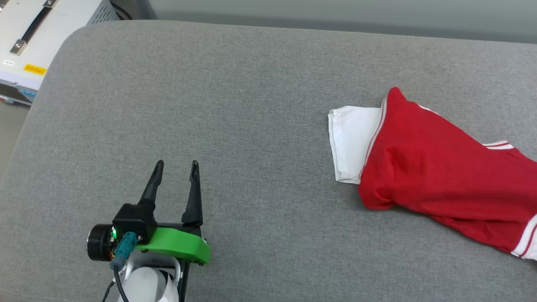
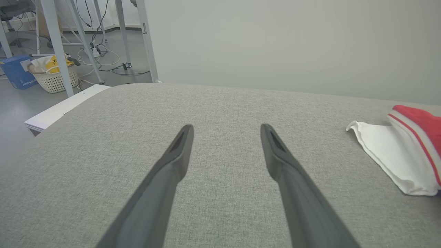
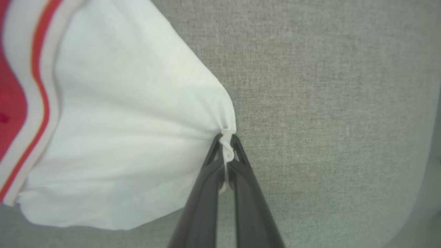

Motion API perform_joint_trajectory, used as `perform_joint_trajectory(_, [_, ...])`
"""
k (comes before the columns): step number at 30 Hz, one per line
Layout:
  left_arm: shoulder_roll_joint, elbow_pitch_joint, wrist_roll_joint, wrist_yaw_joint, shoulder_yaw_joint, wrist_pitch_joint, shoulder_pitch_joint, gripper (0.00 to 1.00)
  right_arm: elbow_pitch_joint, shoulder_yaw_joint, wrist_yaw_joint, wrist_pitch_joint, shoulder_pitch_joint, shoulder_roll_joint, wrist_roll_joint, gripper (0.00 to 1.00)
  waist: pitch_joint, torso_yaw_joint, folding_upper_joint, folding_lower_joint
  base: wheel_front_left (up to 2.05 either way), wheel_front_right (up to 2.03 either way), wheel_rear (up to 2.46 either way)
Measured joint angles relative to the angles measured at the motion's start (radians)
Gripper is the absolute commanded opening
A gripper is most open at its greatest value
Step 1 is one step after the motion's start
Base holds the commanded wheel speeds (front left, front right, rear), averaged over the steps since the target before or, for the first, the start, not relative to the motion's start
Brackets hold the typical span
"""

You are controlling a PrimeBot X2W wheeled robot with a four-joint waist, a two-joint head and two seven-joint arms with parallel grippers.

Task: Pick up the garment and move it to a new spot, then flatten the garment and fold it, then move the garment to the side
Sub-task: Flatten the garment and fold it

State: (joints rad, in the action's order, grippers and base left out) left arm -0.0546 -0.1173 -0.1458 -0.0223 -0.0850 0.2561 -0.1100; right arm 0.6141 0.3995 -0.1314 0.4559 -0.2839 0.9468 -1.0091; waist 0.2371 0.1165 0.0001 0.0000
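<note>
Near the cushion's left edge the left gripper stands spread; the right gripper pinches the shirt's white sleeve.

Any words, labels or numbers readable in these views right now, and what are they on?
No text reads clearly.
The yellow sticker on the white metal equipment case: dark print, too small to read.
The blue cardboard box on the floor: white lettering, too blurred to read.
The red T-shirt with white sleeves: no print on the side showing.
</note>
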Motion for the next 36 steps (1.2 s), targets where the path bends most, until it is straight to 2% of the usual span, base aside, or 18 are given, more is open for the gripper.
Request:
perform_joint_trajectory(5, [0.000, -0.001, 0.004, 0.000, 0.007, 0.000, 0.004, 1.00, 0.030, -0.049, 0.000, -0.041, 0.054, -0.020, -0.004, 0.00, -0.009, 0.000, 0.0000, 0.0000, 0.00, 0.00, 0.00])
perform_joint_trajectory(6, [0.000, -0.001, 0.004, 0.000, 0.009, 0.000, 0.006, 1.00, 0.026, -0.057, 0.000, -0.058, 0.055, -0.029, 0.000, 0.31, -0.011, -0.001, 0.0000, 0.0000, 0.00, 0.00, 0.00])
perform_joint_trajectory(7, [0.000, -0.003, 0.004, 0.000, 0.011, 0.000, 0.009, 1.00, 0.015, -0.066, 0.000, -0.082, 0.055, -0.038, 0.007, 1.00, -0.015, -0.002, 0.0000, 0.0000, 0.00, 0.00, 0.00])
perform_joint_trajectory(16, [0.000, -0.008, 0.021, -0.009, 0.032, 0.000, 0.037, 1.00, -0.153, -0.157, 0.000, -0.319, 0.052, -0.078, 0.190, 1.00, -0.065, -0.021, 0.0000, 0.0000, 0.00, 0.00, 0.00])
perform_joint_trajectory(20, [0.000, -0.008, 0.029, -0.010, 0.039, 0.000, 0.045, 1.00, -0.250, -0.224, 0.000, -0.427, 0.050, -0.139, 0.297, 1.00, -0.086, -0.033, 0.0000, 0.0000, 0.00, 0.00, 0.00])
perform_joint_trajectory(21, [0.000, -0.008, 0.034, -0.019, 0.043, 0.000, 0.046, 1.00, -0.320, -0.274, 0.000, -0.490, 0.052, -0.213, 0.376, 1.00, -0.097, -0.040, 0.0000, 0.0000, 0.00, 0.00, 0.00])
perform_joint_trajectory(23, [0.000, -0.008, 0.044, -0.029, 0.048, 0.000, 0.045, 1.00, -0.369, -0.309, 0.000, -0.526, 0.057, -0.273, 0.431, 1.00, -0.101, -0.045, 0.0000, 0.0000, 0.00, 0.00, 0.00])
perform_joint_trajectory(24, [0.000, -0.007, 0.050, -0.046, 0.054, 0.000, 0.031, 1.00, -0.430, -0.353, 0.000, -0.565, 0.072, -0.367, 0.519, 1.00, -0.102, -0.050, 0.0000, 0.0000, 0.00, 0.00, 0.00])
perform_joint_trajectory(25, [-0.001, -0.007, 0.050, -0.053, 0.056, 0.000, 0.020, 1.00, -0.449, -0.370, 0.000, -0.575, 0.081, -0.404, 0.552, 1.00, -0.101, -0.051, 0.0000, 0.0000, 0.00, 0.00, 0.00])
perform_joint_trajectory(29, [-0.017, -0.008, 0.061, -0.077, 0.047, 0.000, -0.045, 1.00, -0.523, -0.422, 0.000, -0.608, 0.126, -0.535, 0.653, 1.00, -0.095, -0.058, 0.0000, 0.0000, 0.00, 0.00, 0.00])
perform_joint_trajectory(36, [-0.098, -0.109, 0.037, -0.102, -0.045, 0.000, -0.229, 1.00, -0.594, -0.409, 0.000, -0.651, 0.197, -0.670, 0.741, 1.00, -0.078, -0.088, 0.0000, 0.0000, 0.00, 0.00, 0.00])
